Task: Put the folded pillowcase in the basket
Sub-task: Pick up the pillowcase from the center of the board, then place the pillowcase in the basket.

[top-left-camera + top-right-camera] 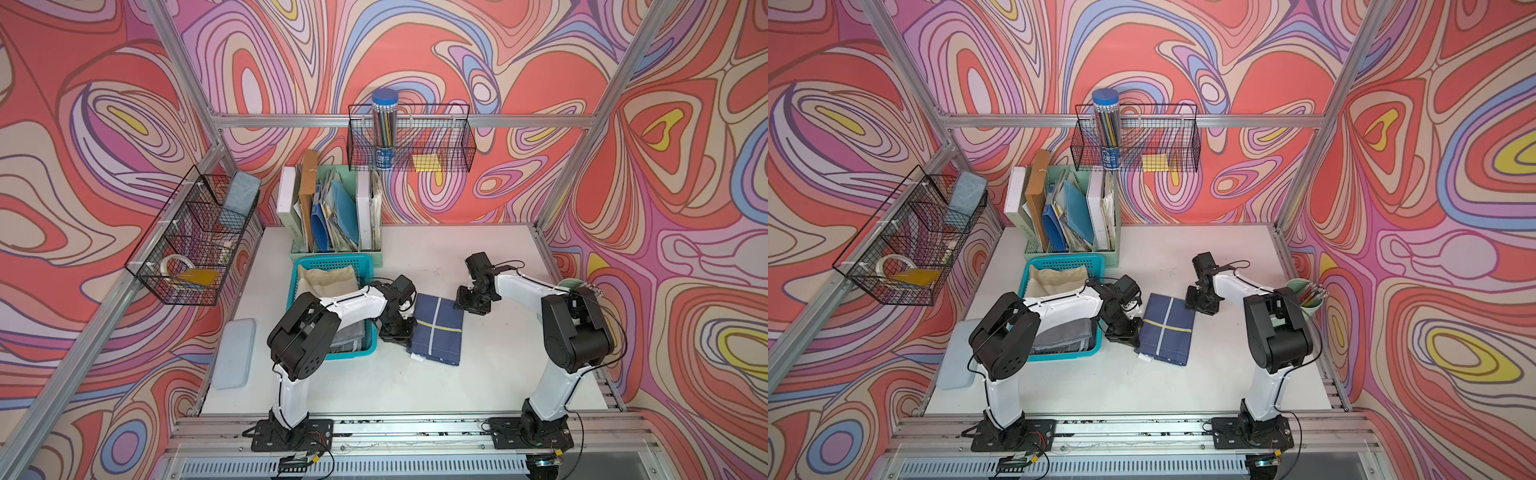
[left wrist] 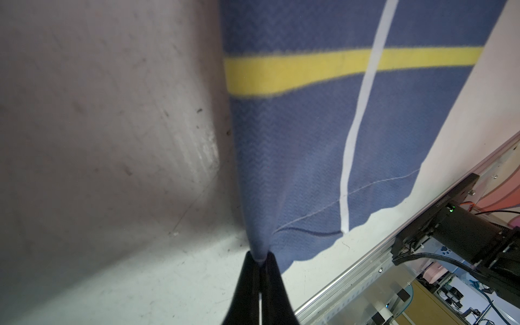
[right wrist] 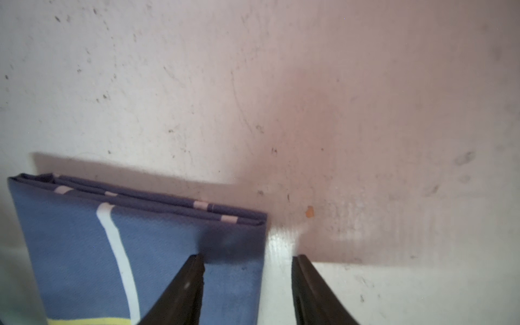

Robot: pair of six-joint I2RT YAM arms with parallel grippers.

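The folded pillowcase (image 1: 436,328) lies on bare desk (image 1: 490,374), one edge just beside the basket (image 1: 328,261), which holds a beige cloth (image 1: 328,278) and a grey cloth (image 1: 353,338). The left claw (image 2: 260,257) clamps that edge; the right claw (image 3: 247,257) gapes astride the far corner.

We see walls (image 1: 415,50) covered in swirls of red, pink, lilac, blue and yellow, with bare aluminium bars (image 1: 291,121) framing them. A green file rack (image 1: 337,250) full of folders stands on the white table (image 1: 478,374). Above and right of the rack a black wire basket (image 1: 451,137) hangs with a pencil tube (image 1: 384,124) and a yellow pad (image 1: 427,163). Left of the rack we find a second wire basket (image 1: 199,249) holding a tape roll (image 1: 174,264). Well right of the rack a cup of pencils (image 1: 1306,301) stands.
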